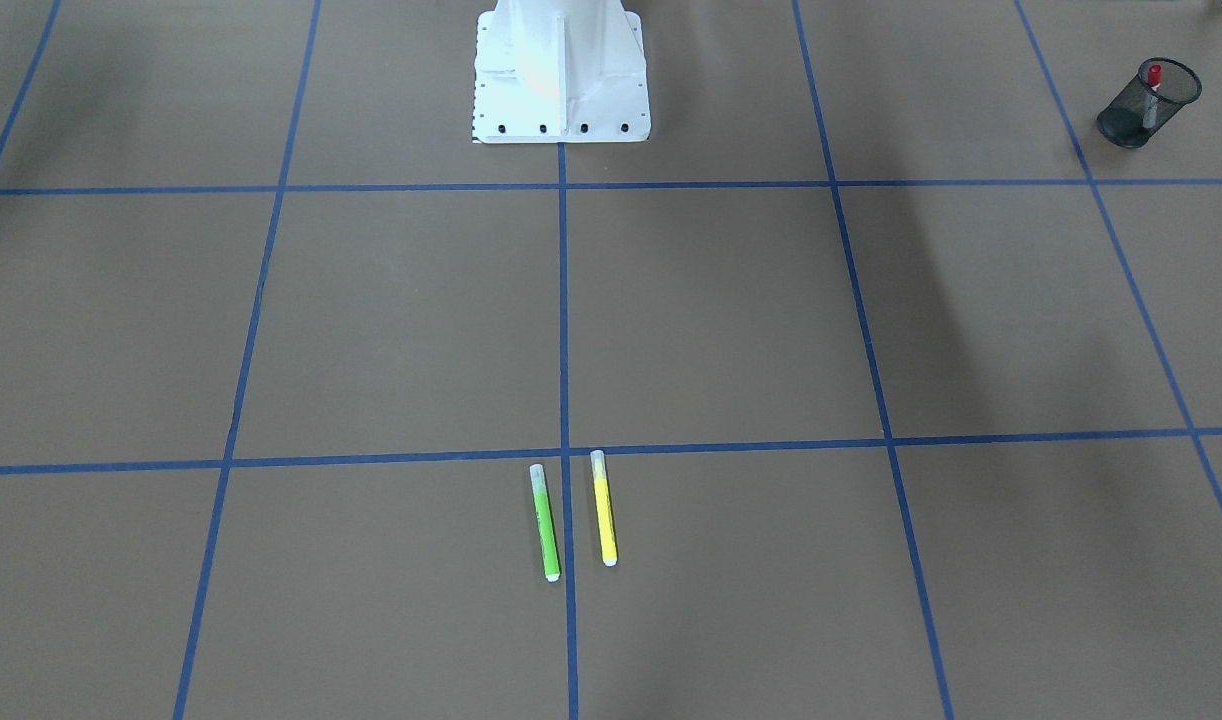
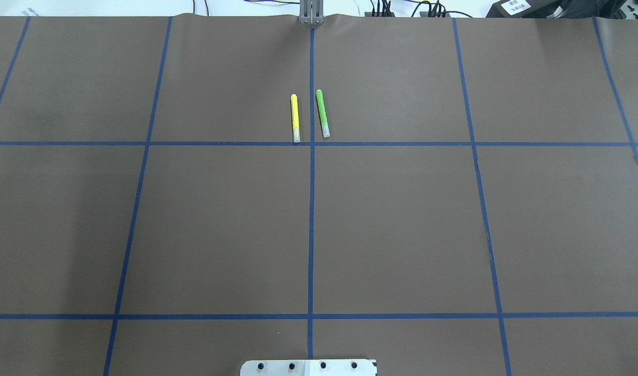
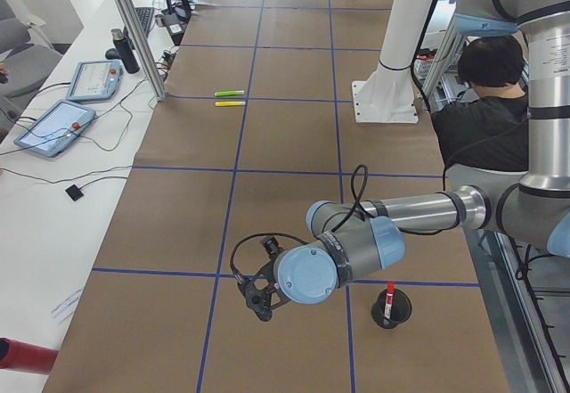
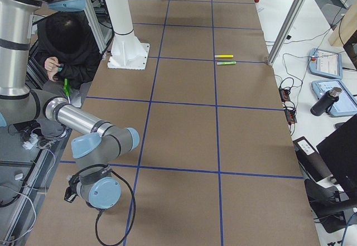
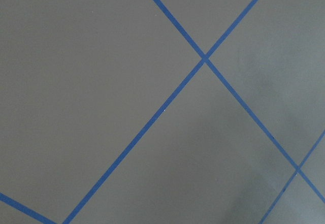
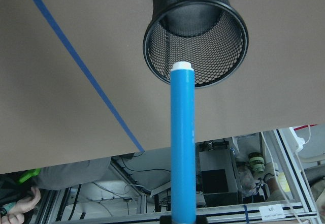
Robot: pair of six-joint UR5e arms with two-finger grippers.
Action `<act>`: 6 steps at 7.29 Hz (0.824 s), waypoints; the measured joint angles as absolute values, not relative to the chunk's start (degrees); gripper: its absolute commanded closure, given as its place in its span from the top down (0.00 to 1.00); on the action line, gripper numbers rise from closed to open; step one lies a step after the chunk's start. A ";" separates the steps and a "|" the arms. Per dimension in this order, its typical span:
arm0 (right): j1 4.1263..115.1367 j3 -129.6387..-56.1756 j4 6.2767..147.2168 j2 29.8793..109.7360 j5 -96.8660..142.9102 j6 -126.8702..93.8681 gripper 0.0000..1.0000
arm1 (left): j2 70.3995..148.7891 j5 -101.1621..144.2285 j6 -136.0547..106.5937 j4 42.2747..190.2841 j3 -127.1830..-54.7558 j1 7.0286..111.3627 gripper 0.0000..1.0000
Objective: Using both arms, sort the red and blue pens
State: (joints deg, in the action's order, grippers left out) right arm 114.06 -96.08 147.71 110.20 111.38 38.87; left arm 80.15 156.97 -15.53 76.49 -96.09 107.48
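The red pen (image 1: 1154, 78) stands upright in a black mesh cup (image 1: 1151, 105) on my left side of the table; the exterior left view also shows this red pen (image 3: 389, 291) and its cup (image 3: 393, 315). My left gripper (image 3: 258, 298) hangs over bare table just beside that cup; it is open. In the right wrist view the blue pen (image 6: 182, 142) points white end first at the mouth of a second black mesh cup (image 6: 216, 51). My right gripper (image 6: 183, 218) is shut on it.
A green marker (image 2: 322, 113) and a yellow marker (image 2: 295, 118) lie side by side at the far middle of the table. The white pedestal base (image 1: 561, 80) stands at the robot's edge. A person (image 3: 485, 99) sits beside the table behind it.
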 measured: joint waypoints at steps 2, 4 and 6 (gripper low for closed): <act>114.31 -93.42 147.75 109.78 111.56 38.74 0.00 | 80.16 157.03 -15.55 77.00 -96.05 107.34 1.00; 114.33 -91.93 147.11 109.59 111.77 38.74 0.00 | 80.14 157.06 -15.56 77.44 -96.05 107.05 1.00; 114.27 -90.26 144.60 109.34 112.02 38.37 0.00 | 80.02 157.10 -15.54 77.66 -95.97 106.84 1.00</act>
